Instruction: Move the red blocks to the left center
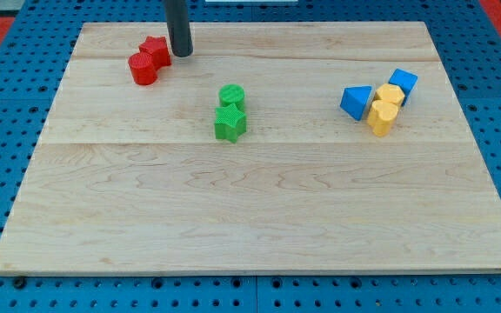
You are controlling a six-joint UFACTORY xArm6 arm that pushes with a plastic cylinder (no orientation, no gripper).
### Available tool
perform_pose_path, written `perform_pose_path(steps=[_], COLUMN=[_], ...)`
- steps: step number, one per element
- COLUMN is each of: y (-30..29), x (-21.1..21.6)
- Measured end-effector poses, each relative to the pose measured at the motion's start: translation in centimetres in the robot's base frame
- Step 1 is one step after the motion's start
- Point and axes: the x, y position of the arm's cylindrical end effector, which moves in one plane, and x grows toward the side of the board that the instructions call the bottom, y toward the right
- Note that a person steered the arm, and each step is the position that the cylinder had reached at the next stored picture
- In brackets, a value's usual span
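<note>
Two red blocks lie touching near the view's top left: a red star-shaped block point(156, 49) and a red cylinder point(143, 69) just below and left of it. My tip point(181, 53) stands on the board right beside the red star, on its right side, touching or nearly touching it. The dark rod rises from there out of the view's top.
A green cylinder point(231, 95) and a green star point(230, 123) sit together at the board's upper middle. At the right, a blue triangle point(356, 102), a blue cube point(403, 83) and two yellow blocks point(384, 108) cluster. The wooden board point(259, 217) lies on a blue pegboard.
</note>
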Motion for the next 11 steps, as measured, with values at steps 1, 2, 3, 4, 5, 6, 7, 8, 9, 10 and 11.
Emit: perform_pose_path(steps=[1,2,3,4,5,6,7,8,9,10,11], y=[-1.4,-1.7,-3.3,-4.0,-6.6,-6.9,-6.8,-6.9,-9.0,-10.8,-7.6], x=[-3.5,1.2,4.1,1.1,0.0,2.9,3.8,4.2,2.3,5.2,9.1])
